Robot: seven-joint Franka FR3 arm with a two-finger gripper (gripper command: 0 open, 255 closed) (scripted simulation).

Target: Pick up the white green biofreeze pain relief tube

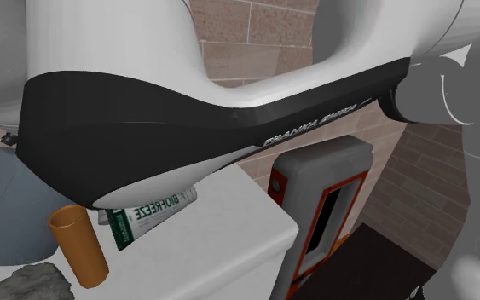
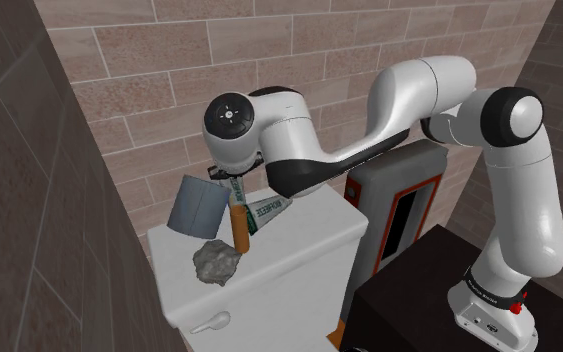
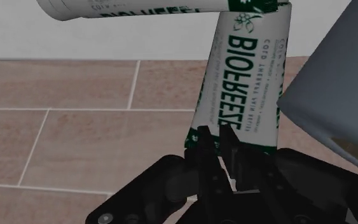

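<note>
White-and-green Biofreeze tube (image 3: 244, 83) has its end pinched between the nearly closed fingers of the black gripper (image 3: 214, 137), as we see at the wrist. Moving outward, we find it slanting over the white toilet-tank lid (image 1: 221, 247), just beside an orange open cylinder (image 1: 80, 245). A grey-blue cup (image 2: 197, 205) and a rough grey rock (image 2: 216, 262) sit near, before the brick wall (image 2: 119, 60).

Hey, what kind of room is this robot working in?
Most likely a bathroom: a white toilet tank with a flush lever on its front stands in a corner against a brick-patterned wall.
</note>
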